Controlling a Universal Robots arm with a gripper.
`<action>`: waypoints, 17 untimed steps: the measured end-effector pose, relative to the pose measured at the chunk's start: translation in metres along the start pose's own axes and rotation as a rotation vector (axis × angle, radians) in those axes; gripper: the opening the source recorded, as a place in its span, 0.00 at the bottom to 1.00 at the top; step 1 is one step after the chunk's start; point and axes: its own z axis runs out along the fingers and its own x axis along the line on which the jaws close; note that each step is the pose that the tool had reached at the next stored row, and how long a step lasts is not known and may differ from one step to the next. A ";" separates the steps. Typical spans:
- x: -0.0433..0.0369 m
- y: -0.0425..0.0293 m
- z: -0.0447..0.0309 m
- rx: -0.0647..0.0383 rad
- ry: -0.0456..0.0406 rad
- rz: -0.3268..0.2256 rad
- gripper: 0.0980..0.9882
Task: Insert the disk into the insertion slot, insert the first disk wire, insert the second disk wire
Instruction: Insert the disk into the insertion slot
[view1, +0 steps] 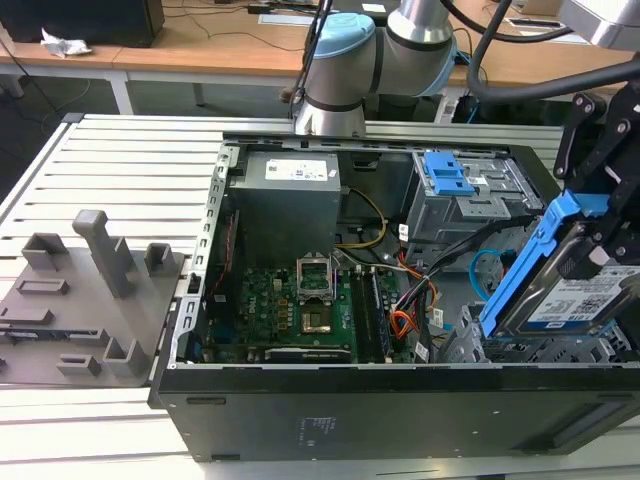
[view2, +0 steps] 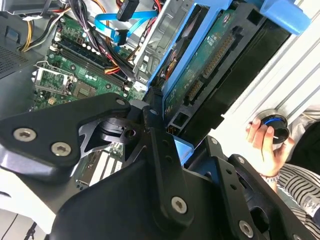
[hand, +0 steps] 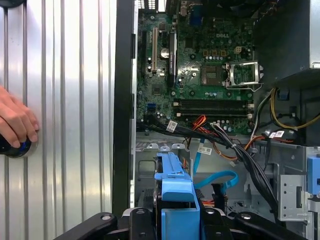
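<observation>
— Where do we see the disk?
— Tilted over the insertion slot, inside the open computer case.
— And the fingers?
— We see them clamped on the disk.

disk: silver metal, pale paper label, glossy bright blue plastic carrier
insertion slot: perforated silver-grey sheet metal
worktop: ribbed matt silvery metal
computer case: matt black metal
end effector: matt black links
</observation>
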 end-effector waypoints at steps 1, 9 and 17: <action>0.0000 0.0000 0.0004 0.000 0.0000 0.000 0.30; 0.0000 -0.0003 0.0070 0.000 -0.0003 0.000 0.30; 0.0001 0.0002 -0.0062 0.000 -0.0015 0.000 0.30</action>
